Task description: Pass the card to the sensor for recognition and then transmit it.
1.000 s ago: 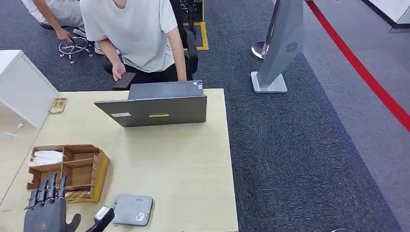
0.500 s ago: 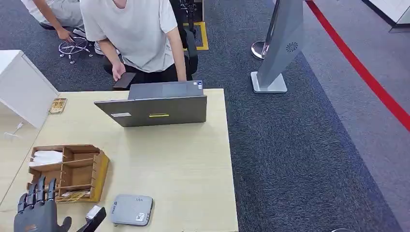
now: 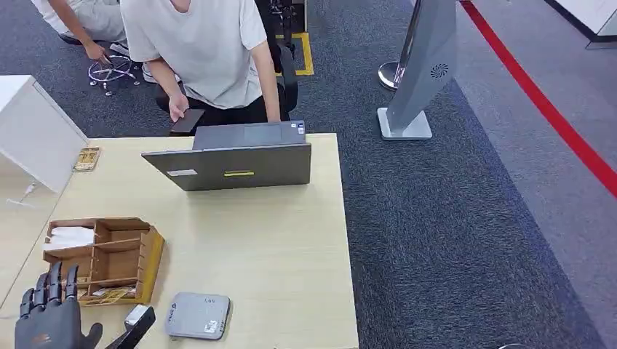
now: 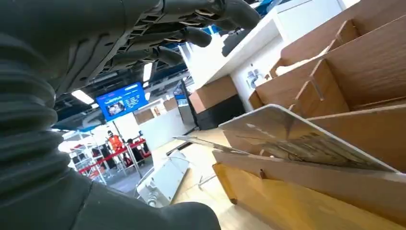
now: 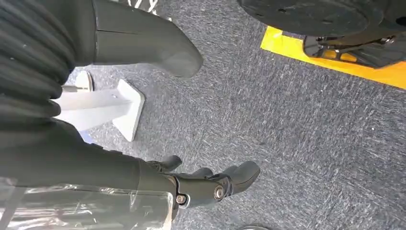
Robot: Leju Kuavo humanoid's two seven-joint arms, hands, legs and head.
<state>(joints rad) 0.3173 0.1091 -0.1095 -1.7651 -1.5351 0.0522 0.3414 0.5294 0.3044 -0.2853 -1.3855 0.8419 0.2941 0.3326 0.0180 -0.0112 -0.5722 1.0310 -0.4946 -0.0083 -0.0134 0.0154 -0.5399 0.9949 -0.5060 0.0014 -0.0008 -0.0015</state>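
A printed card [image 3: 109, 294] lies in the nearest slot of a wooden organiser box [image 3: 124, 247] at the table's front left. In the left wrist view the card [image 4: 297, 139] sticks out of the box [image 4: 344, 72] toward my palm. My left hand [image 3: 47, 318] hovers just before the box's near end, and it holds nothing. Its fingers [image 4: 191, 36] and thumb [image 4: 158, 215] are spread apart, with the card in front of them, untouched. The sensor, a flat grey reader [image 3: 198, 316], lies to the right of the box. My right hand [image 5: 119, 167] hangs over the carpet with nothing in it.
An open grey laptop [image 3: 233, 163] stands at the far side of the table [image 3: 276, 247], and a person [image 3: 200, 51] sits behind it. A white cabinet [image 3: 33, 131] borders the table on the left. A grey kiosk stand [image 3: 426, 73] is on the carpet to the right.
My left hand has shifted left and slightly back, away from the grey reader and toward the near end of the wooden box. Nothing else has moved.
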